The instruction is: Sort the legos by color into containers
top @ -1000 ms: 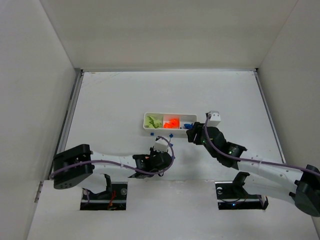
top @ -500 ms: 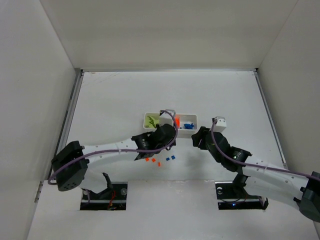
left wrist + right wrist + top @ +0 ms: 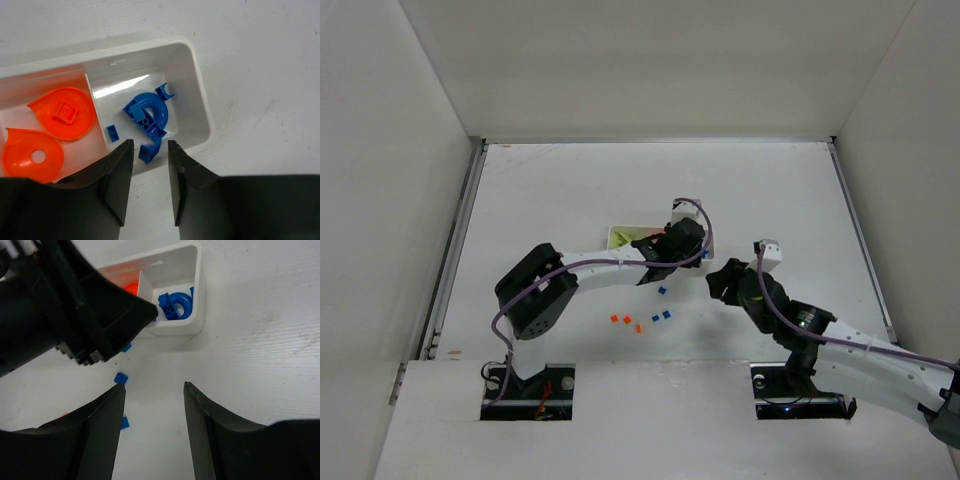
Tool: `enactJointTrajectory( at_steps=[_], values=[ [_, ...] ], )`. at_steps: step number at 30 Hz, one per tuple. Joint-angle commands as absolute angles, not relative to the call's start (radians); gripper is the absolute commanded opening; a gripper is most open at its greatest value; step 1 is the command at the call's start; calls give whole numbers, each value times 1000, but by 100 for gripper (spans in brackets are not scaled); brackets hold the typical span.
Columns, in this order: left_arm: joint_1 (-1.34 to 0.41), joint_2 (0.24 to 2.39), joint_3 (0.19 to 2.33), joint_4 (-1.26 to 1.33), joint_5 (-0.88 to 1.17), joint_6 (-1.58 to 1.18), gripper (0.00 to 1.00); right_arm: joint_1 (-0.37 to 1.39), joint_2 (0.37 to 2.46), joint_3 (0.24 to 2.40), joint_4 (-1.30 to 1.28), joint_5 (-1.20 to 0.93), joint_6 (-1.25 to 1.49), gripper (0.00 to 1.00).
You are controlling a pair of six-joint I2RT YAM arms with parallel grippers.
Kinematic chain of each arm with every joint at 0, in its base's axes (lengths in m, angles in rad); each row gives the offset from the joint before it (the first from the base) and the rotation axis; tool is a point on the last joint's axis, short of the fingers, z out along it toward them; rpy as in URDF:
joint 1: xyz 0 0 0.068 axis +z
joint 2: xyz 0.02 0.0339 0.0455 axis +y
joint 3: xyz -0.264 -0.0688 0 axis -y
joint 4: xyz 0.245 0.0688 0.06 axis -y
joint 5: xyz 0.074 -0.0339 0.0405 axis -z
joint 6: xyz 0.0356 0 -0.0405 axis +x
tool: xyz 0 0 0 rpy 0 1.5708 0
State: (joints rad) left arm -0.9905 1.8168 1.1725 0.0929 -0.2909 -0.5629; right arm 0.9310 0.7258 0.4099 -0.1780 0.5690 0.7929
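Observation:
The white tray (image 3: 612,240) lies mid-table, and my left gripper (image 3: 688,243) hangs open over its right end. In the left wrist view the tray (image 3: 201,102) holds orange pieces (image 3: 62,112) in the middle compartment and blue legos (image 3: 149,114) in the right one. A small blue brick (image 3: 150,151) lies just past the left gripper (image 3: 150,146), ungripped. Green legos (image 3: 626,238) fill the left compartment. Loose orange bricks (image 3: 626,321) and blue bricks (image 3: 662,316) lie on the table in front. My right gripper (image 3: 722,281) is open and empty, right of them.
In the right wrist view the left gripper's dark body (image 3: 75,315) fills the upper left beside the tray (image 3: 199,290). Loose blue bricks (image 3: 120,377) lie just left of the right gripper (image 3: 153,386). White walls enclose the table on three sides.
My left arm swung from the near table up and right to the tray's right end, uncovering the loose bricks. My right gripper moved only a little, staying just right of the tray.

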Motion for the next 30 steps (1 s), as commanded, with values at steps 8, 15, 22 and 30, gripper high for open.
enactJointTrajectory(
  at_steps=[8,15,22,30],
  values=[
    [-921,1660,1137,149,-310,-595,45,1111,810,426,-109,571,752,54],
    [-858,1330,806,160,-394,-638,43,1281,1122,506,43,561,736,37],
    [-875,968,499,13,-520,-709,39,1410,1419,641,130,584,703,57],
    [-936,770,365,-224,-623,-851,34,1423,1595,758,133,575,699,57]
  ],
)
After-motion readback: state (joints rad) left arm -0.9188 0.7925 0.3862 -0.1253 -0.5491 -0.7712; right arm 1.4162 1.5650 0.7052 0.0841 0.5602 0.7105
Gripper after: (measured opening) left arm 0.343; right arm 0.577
